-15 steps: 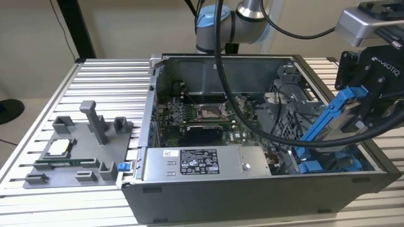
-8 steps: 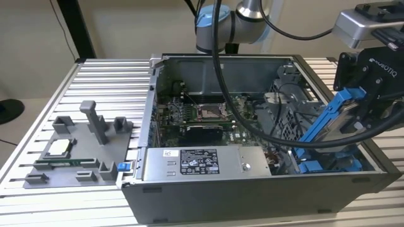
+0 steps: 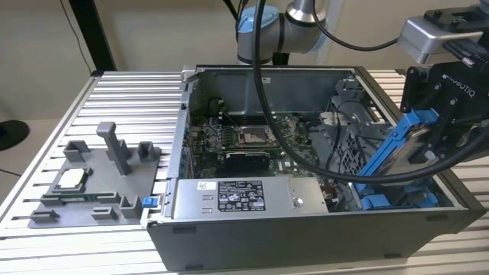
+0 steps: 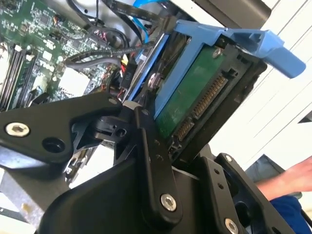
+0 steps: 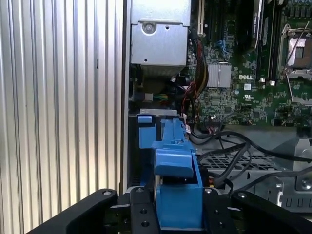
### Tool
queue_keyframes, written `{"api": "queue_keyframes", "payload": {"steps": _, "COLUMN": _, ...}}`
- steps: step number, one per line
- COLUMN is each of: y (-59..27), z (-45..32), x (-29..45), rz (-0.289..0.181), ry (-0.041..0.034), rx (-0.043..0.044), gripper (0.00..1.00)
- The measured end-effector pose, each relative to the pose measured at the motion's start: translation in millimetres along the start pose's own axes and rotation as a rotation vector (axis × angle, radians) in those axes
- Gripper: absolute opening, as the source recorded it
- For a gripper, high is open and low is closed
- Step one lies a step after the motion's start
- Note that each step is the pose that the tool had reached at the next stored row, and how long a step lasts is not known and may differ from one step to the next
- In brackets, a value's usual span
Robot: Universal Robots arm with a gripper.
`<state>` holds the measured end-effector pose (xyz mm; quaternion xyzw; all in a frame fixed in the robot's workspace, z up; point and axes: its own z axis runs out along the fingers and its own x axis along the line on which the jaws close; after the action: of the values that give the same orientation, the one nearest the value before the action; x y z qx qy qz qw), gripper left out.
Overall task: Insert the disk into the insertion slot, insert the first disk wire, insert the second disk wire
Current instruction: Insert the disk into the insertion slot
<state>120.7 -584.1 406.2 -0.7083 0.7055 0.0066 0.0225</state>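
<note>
— Where's the disk (image 3: 384,157)?
— Right of the power-supply box (image 3: 244,197), tilted above the insertion slot (image 3: 397,201) (not yet seated). The gripper (image 3: 426,150) pinches it from both sides, at the exterior view's right.

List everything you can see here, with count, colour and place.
disk: one, silver-grey in a blue carrier, held tilted above the case
insertion slot: one, grey with blue clips, in the case below the disk
computer case: one, grey, open, on the table
motherboard: one, green, inside the case
power-supply box: one, grey, at the case's near wall
cables: several, black, inside the case
fixture block: one, grey, on the table at the exterior view's left
table: one, silver slatted, under the case
person's hand: one, beside a blue sleeve, in the second wrist view
arm: one, grey and light blue, behind the case
gripper: one, black, fingers shut on the disk
</note>
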Motion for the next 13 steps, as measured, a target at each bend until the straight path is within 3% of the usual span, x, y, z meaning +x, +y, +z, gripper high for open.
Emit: {"api": "queue_keyframes", "payload": {"steps": 13, "y": 3.6, "z": -0.2, "x": 0.7, "rz": 0.015, "ry": 0.0029, "rx": -0.0018, "gripper": 0.0}}
